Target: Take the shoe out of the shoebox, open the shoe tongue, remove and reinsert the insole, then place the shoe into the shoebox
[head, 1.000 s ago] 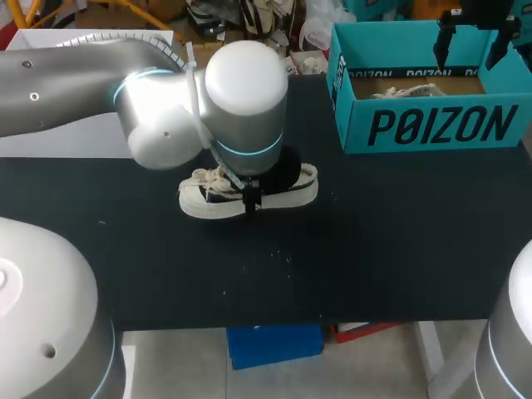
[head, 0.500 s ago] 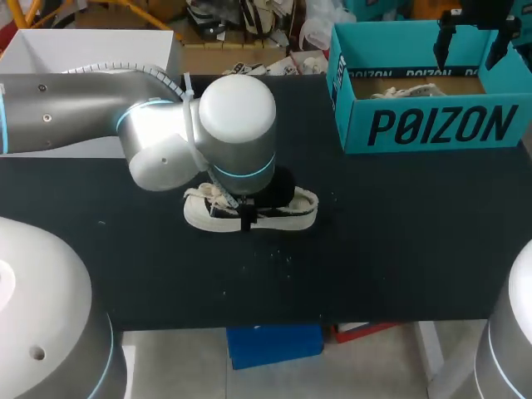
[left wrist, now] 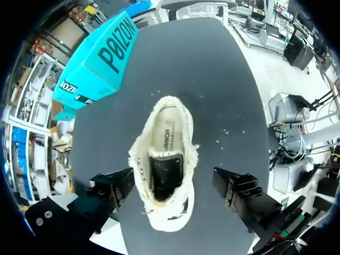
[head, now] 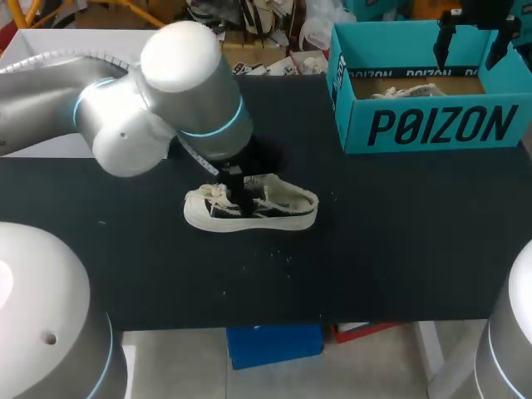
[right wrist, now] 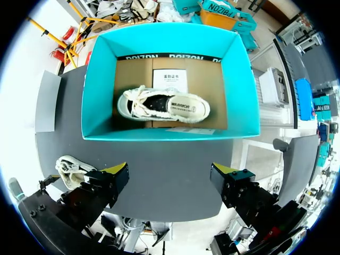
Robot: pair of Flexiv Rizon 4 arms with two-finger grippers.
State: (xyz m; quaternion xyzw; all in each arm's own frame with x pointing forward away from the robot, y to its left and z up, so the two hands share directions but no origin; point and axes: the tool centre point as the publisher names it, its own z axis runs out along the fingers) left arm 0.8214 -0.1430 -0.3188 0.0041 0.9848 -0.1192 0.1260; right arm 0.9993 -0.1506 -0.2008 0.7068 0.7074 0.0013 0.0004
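A cream canvas shoe [head: 252, 209] with a black inside lies on its sole in the middle of the black table. My left gripper [head: 241, 191] hovers just above its laces. In the left wrist view the shoe [left wrist: 166, 170] sits between the wide-apart fingers [left wrist: 118, 187], so the left gripper [left wrist: 174, 184] is open and holds nothing. The teal shoebox [head: 432, 125] stands at the back right with a second cream shoe [right wrist: 163, 104] inside. My right gripper [right wrist: 170, 172] hangs open above the shoebox [right wrist: 101, 90], also seen in the head view [head: 470, 37].
A white box [head: 91, 41] stands past the table's back left. Small pale crumbs [head: 274, 258] dot the black table [head: 399, 241] in front of the shoe. The shoebox [left wrist: 101, 64] lies to the right of my left gripper and further back.
My left gripper has gone from shut to wide open, letting go of the shoe, and the arm has lifted back and left. The shoe now rests flat. The right arm has not moved.
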